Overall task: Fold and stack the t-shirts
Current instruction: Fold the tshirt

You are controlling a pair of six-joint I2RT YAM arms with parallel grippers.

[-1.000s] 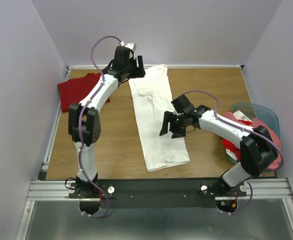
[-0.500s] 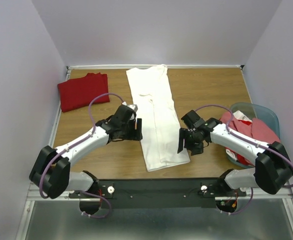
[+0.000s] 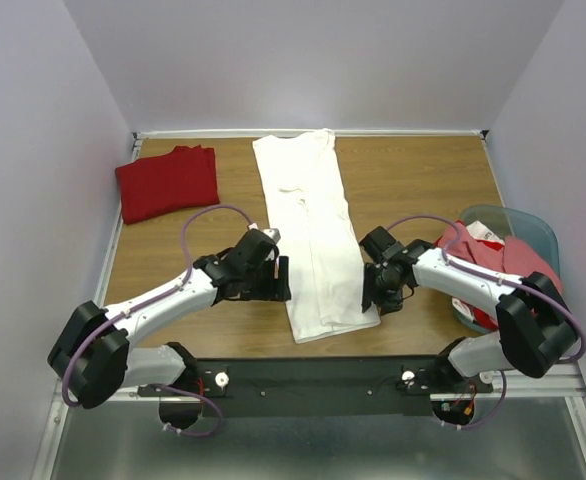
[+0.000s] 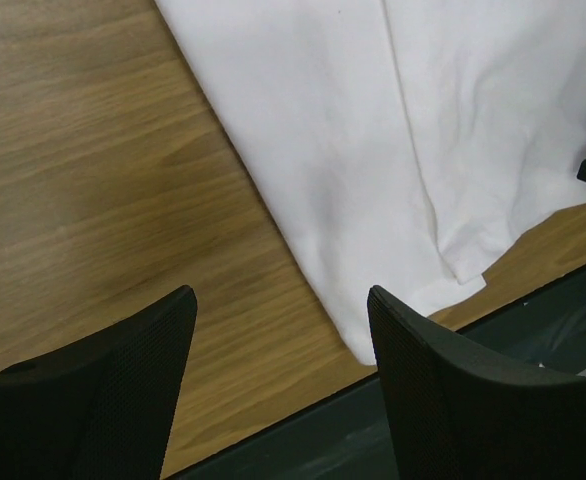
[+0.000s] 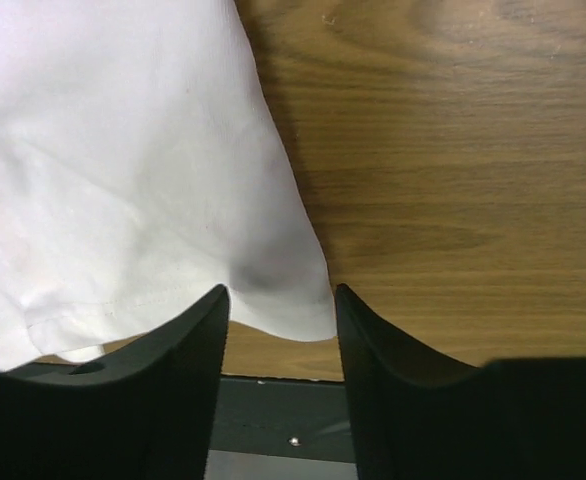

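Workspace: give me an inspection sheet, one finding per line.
Surface: wooden table, no stains seen.
Job's things: white t-shirt lies folded into a long strip down the middle. Dark red t-shirt lies folded at the far left corner. Red and pink shirts are heaped in the bin.
Clutter: teal bin at the right edge; nothing else seen.
Hands: left hand is open, over wood beside the strip's near left edge. Right hand is closing, fingers either side of the strip's near right corner.
Cables: purple cable loops above each arm, touching no cloth.
Surroundings: plain walls; metal rail at the near edge.
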